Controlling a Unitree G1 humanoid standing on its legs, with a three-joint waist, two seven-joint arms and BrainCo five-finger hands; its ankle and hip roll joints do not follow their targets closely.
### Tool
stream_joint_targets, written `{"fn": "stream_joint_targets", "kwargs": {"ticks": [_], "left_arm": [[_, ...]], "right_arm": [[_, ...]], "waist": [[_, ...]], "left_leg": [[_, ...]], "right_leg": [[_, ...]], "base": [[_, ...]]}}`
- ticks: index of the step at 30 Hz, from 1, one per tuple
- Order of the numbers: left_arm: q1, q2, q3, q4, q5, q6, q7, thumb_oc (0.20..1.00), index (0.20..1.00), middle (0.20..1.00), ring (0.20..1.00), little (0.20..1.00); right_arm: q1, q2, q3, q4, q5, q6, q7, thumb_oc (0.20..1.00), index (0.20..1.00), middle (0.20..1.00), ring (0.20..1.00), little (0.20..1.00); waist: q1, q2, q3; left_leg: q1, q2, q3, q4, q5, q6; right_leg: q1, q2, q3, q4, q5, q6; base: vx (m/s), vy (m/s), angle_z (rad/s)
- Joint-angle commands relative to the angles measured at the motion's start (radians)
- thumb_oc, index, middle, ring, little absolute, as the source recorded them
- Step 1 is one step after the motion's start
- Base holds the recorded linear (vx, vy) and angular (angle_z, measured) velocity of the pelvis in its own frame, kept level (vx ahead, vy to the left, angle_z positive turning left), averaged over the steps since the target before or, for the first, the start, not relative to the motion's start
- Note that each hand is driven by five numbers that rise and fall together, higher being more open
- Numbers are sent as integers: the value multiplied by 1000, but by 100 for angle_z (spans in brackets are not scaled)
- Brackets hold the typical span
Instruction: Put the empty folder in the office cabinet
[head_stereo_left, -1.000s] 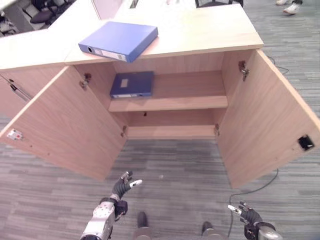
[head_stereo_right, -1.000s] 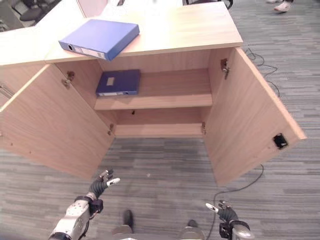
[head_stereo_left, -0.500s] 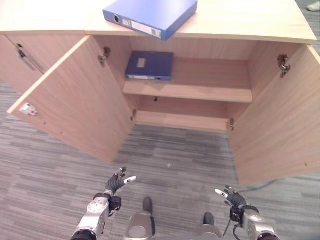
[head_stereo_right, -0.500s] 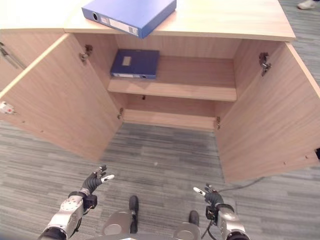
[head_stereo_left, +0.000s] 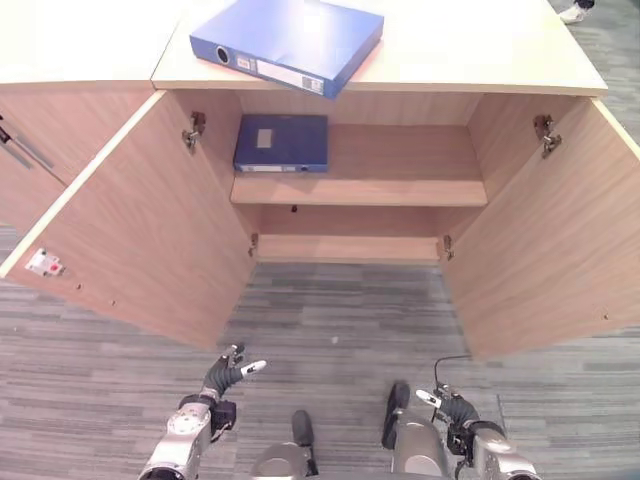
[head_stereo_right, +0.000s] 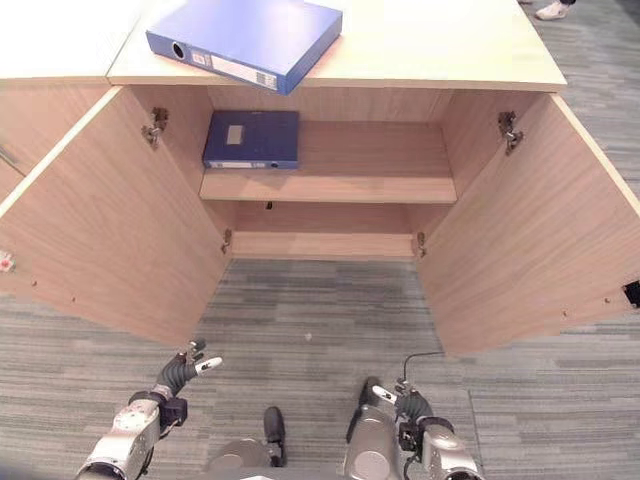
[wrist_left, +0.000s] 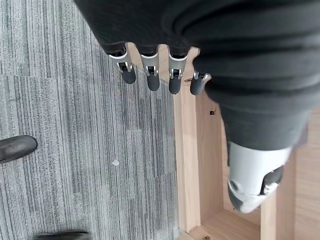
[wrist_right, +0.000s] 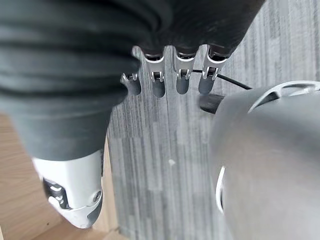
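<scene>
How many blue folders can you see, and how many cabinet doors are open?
Blue folders: 2, one on top of the cabinet and one on the shelf inside.
Open cabinet doors: 2, the left door and the right door.
Total: 4 things.

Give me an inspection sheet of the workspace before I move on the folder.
Surface: cabinet top, light wood.
Job's things: blue folder lies flat on the cabinet top, one corner over the front edge; office cabinet has both doors open.
Clutter: second blue folder lies flat on the shelf, left side.
Hands: left hand and right hand are low over the floor, fingers relaxed, holding nothing.
Cables: a black cable on the carpet near the right hand.
Surroundings: grey striped carpet; a person's shoe beyond the cabinet.
</scene>
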Motion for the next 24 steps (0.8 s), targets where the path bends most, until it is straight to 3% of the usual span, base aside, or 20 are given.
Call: {"fn": "stream_joint_targets", "kwargs": {"ticks": [1,5,11,13,16,18,19,20,21,24], "left_arm": [[-32,3,1,-61,11,-49,-12,1000,1000,1000,1000,1000],[-19,-3,3,-59,19,-48,-15,1000,1000,1000,1000,1000],[0,-27,6,-50,2,-42,-11,1000,1000,1000,1000,1000],[-4,-32,0,-46,-3,-42,-10,1000,1000,1000,1000,1000],[-9,-35,-2,-47,-10,-38,-13,1000,1000,1000,1000,1000],[-12,-36,-3,-51,-12,-37,-11,1000,1000,1000,1000,1000],[-12,-36,-3,-51,-12,-37,-11,1000,1000,1000,1000,1000],[-25,-39,-9,-44,-19,-38,-6,1000,1000,1000,1000,1000],[-32,-43,-14,-38,-20,-36,-2,1000,1000,1000,1000,1000],[-28,-46,-17,-32,-19,-36,-3,1000,1000,1000,1000,1000]], "right_arm": [[12,-34,-28,-20,-3,-18,-5,1000,1000,1000,1000,1000],[30,-42,-39,-9,-6,-17,-1,1000,1000,1000,1000,1000],[55,-68,-46,16,-8,-15,11,1000,1000,1000,1000,1000],[55,-77,-47,22,-3,-17,10,1000,1000,1000,1000,1000],[53,-93,-53,27,8,-20,9,1000,1000,1000,1000,1000],[47,-106,-51,25,9,-21,8,1000,1000,1000,1000,1000],[46,-106,-51,25,10,-21,8,1000,1000,1000,1000,1000],[35,-114,-48,21,12,-21,4,1000,1000,1000,1000,1000],[26,-123,-46,33,22,-16,-1,1000,1000,1000,1000,1000],[26,-125,-44,35,25,-16,-3,1000,1000,1000,1000,1000]], "waist": [[-9,8,16],[-13,6,-3],[-29,35,-30],[-33,38,-28],[-34,41,-21],[-26,35,-6],[-28,35,-6],[-22,17,11],[-8,1,23],[3,-2,19]], "left_leg": [[37,15,-59,2,-58,-95],[58,12,-56,2,-68,-102],[99,79,-76,12,-54,-145],[90,101,-77,46,-51,-160],[49,143,-88,158,-4,-189],[3,137,-128,260,48,-198],[-1,137,-131,266,46,-199],[-62,119,-175,386,83,-201],[-123,126,-176,420,87,-191],[-138,121,-183,363,55,-186]], "right_leg": [[78,-12,41,35,63,28],[116,-18,31,15,73,27],[167,34,30,33,21,-15],[177,49,25,39,-7,-31],[210,75,12,45,-51,-61],[230,91,16,48,-67,-85],[230,92,14,49,-67,-86],[243,93,15,52,-81,-107],[280,91,8,18,-93,-106],[301,89,11,-7,-94,-97]], "base": [[197,-126,32],[179,-95,30],[170,-214,1],[70,-171,4],[62,-180,4],[49,-157,-1],[53,-172,-10],[92,-191,-13],[98,-187,-13],[115,-25,-6]]}}
